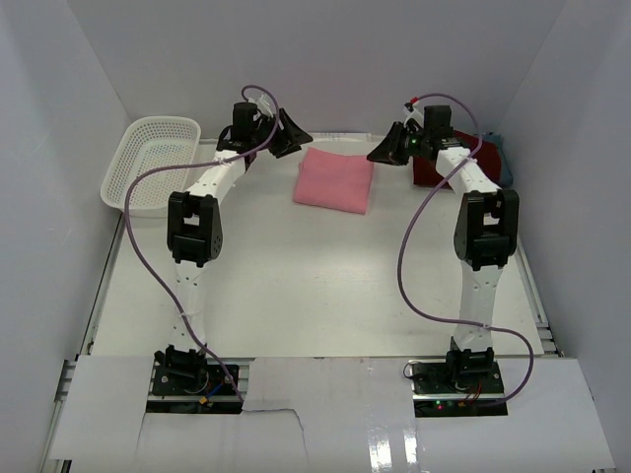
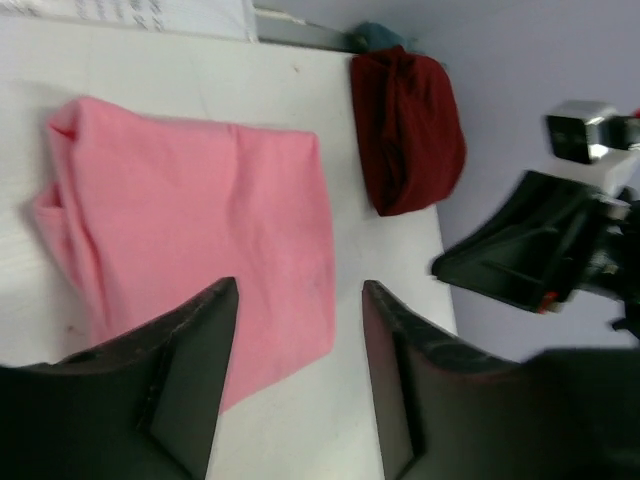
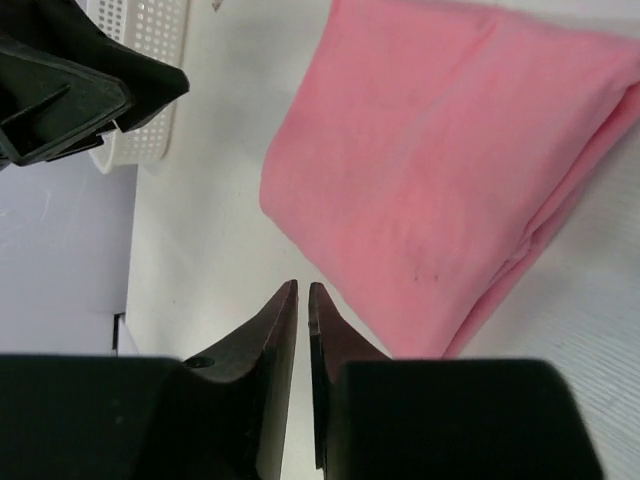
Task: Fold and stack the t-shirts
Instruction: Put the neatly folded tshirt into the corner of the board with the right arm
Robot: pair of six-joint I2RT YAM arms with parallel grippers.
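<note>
A folded light pink t-shirt (image 1: 335, 179) lies at the back middle of the table; it also shows in the left wrist view (image 2: 190, 230) and the right wrist view (image 3: 440, 170). A dark red t-shirt (image 1: 430, 169) lies bunched at the back right, partly hidden by my right arm, and shows in the left wrist view (image 2: 408, 130). A bit of teal-grey cloth (image 2: 378, 36) peeks out behind it. My left gripper (image 1: 288, 133) is open and empty, just left of the pink shirt. My right gripper (image 1: 383, 151) is shut and empty, just right of it.
A white perforated basket (image 1: 150, 160) stands at the back left, its corner also showing in the right wrist view (image 3: 150, 60). White walls close in the table on three sides. Purple cables loop from both arms.
</note>
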